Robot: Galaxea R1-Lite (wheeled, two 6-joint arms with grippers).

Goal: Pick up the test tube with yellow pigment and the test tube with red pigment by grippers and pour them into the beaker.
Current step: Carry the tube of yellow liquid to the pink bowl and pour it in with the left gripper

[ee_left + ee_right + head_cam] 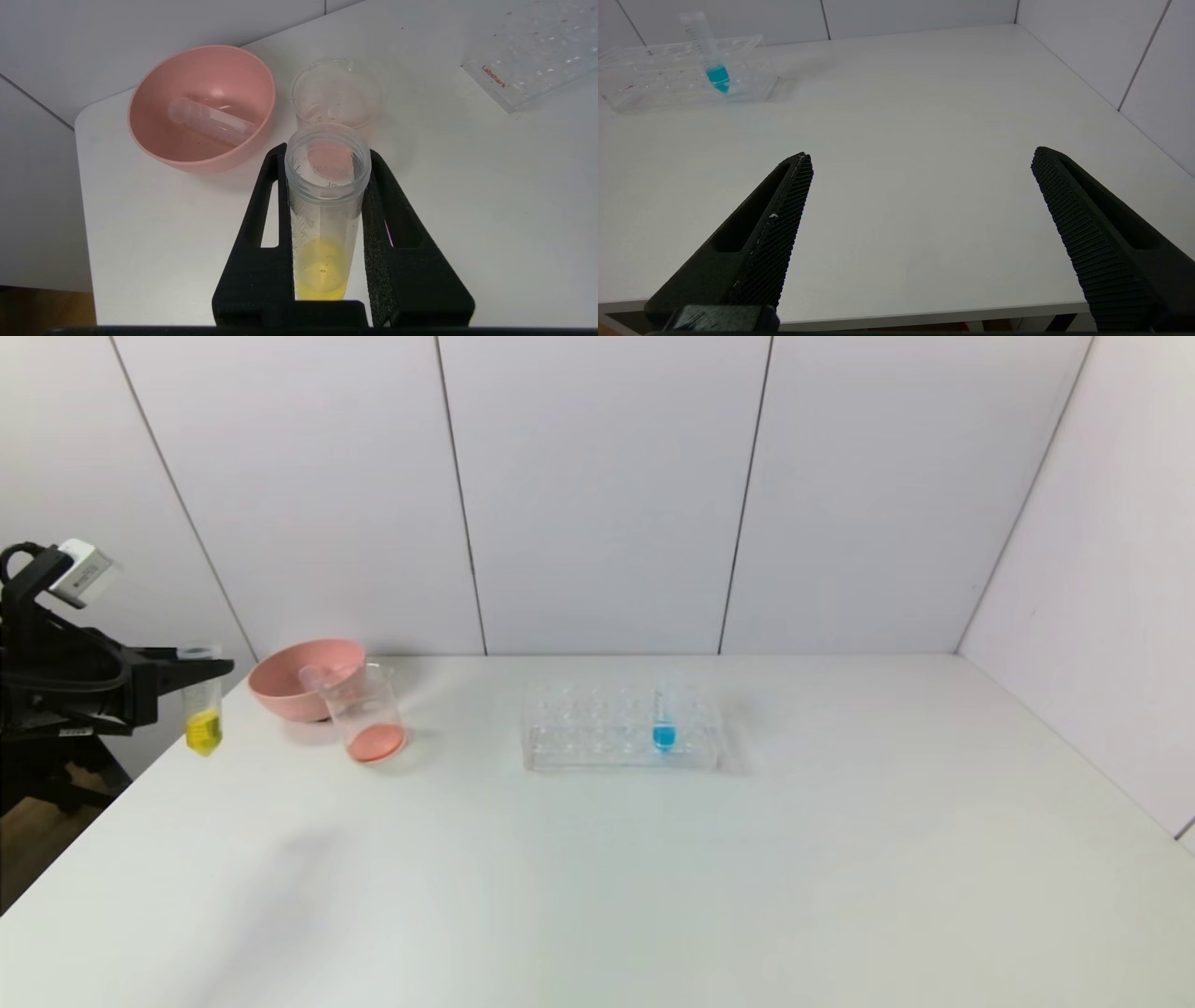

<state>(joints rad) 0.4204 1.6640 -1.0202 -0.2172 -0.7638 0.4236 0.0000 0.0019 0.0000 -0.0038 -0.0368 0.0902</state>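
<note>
Red already in beaker (372,719), empty tube in pink bowl (301,681); left gripper (327,186) pinches upright yellow tube (203,702) left of beaker, unpoured; right gripper (920,196) spread, idle.

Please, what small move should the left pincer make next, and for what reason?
Probably carry the tube sideways toward the beaker. The left pincer holds the test tube with yellow pigment upright, its yellow unpoured, beside the table's left edge. The beaker already holds red, and an empty tube lies in the pink bowl.
</note>
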